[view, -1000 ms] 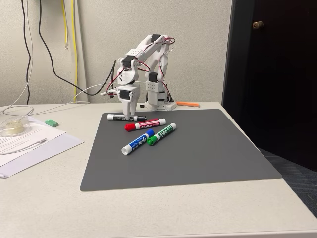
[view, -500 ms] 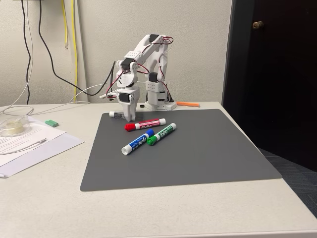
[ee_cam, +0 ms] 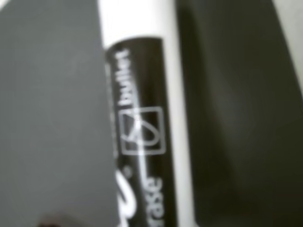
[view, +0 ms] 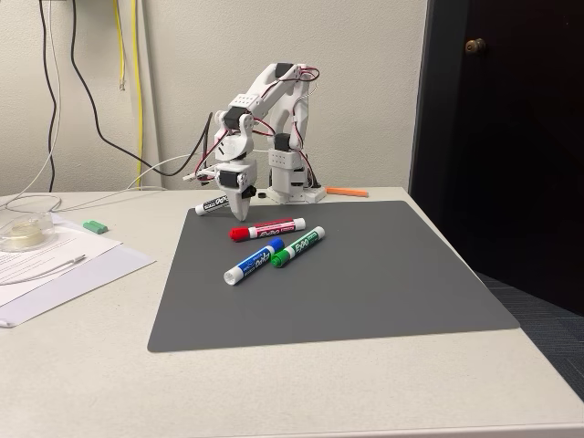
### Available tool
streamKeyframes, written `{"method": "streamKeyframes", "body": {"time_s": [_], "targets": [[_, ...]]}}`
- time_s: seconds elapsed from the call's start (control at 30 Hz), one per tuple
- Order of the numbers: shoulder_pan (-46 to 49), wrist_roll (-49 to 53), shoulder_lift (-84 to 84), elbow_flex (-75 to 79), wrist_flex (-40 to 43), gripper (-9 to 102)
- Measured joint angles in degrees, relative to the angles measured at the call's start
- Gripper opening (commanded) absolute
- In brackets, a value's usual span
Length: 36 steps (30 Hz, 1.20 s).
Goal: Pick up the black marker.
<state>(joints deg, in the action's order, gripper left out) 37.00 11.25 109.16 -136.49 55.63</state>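
The black marker (view: 213, 204), a white barrel with a black label band, sticks out to the left of my gripper (view: 239, 212) at the back left of the grey mat (view: 365, 283) in the fixed view. The gripper points down and is shut on the marker, which tilts and sits just above the mat. The cap end shows just to the right of the fingers. In the wrist view the black marker (ee_cam: 142, 132) runs top to bottom, very close and blurred, over the grey mat (ee_cam: 52, 118).
A red marker (view: 266, 228), a green marker (view: 299, 246) and a blue marker (view: 253, 261) lie on the mat in front of the gripper. Papers (view: 55, 260), a clear dish (view: 23, 233) and a green block (view: 95, 225) sit at the left. An orange pen (view: 347, 192) lies by the arm's base.
The gripper came down over the black marker and closed on it. The marker now sits tilted and slightly higher, with its white end poking out to the left.
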Motion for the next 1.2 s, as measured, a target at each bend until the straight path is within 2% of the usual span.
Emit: {"method": "streamKeyframes", "body": {"time_s": [0.23, 0.5, 0.87, 1.07, 1.2], "targets": [[-1.1, 0.2, 2.3, -1.1, -1.0, 15], [-1.3, -0.1, 2.4, -1.1, -0.5, 18], [-1.3, -0.1, 5.0, -2.0, -0.8, 12], [-1.2, -0.1, 7.0, -1.8, -1.1, 3], [-1.9, -0.1, 7.2, -1.8, -1.7, 3]]}}
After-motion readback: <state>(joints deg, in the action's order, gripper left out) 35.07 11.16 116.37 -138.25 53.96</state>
